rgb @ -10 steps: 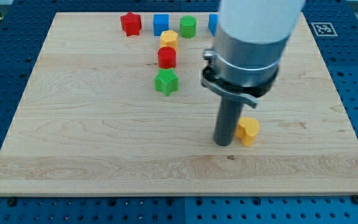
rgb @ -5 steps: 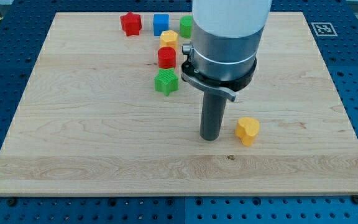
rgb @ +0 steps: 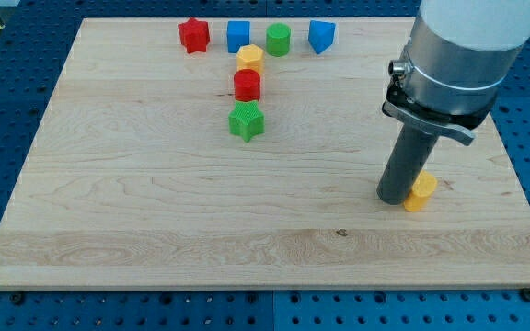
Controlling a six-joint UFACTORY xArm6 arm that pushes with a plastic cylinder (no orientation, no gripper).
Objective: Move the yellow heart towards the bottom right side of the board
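Where the dark rod meets the wood, my tip [rgb: 396, 199] sits pressed against the view's left side of the yellow heart [rgb: 420, 192], the two touching and the rod covering part of the block. There are no fingers on this arm to be apart or together (it ends in that plain rod, nothing more). The heart lies in the right part of the wooden board [rgb: 155, 202], a little below its middle height and near its right edge, well apart from every other block. Above the rod, the grey collar and broad pale body of the arm [rgb: 458, 55] rise out of the view's top right.

Away to the view's upper left, the other blocks cluster. Nearest the tip, though still well apart from it, is a green star [rgb: 246, 121]; just above that stands a red cylinder [rgb: 247, 85], and a small yellow block [rgb: 250, 56], its shape hard to make out, touches the cylinder's top. Along the board's top edge runs a row: a red star [rgb: 193, 35], a blue cube [rgb: 238, 36], a green cylinder [rgb: 278, 39] and a blue block [rgb: 321, 36] narrowing to a point at the bottom. The board rests on a blue perforated counter [rgb: 7, 101].
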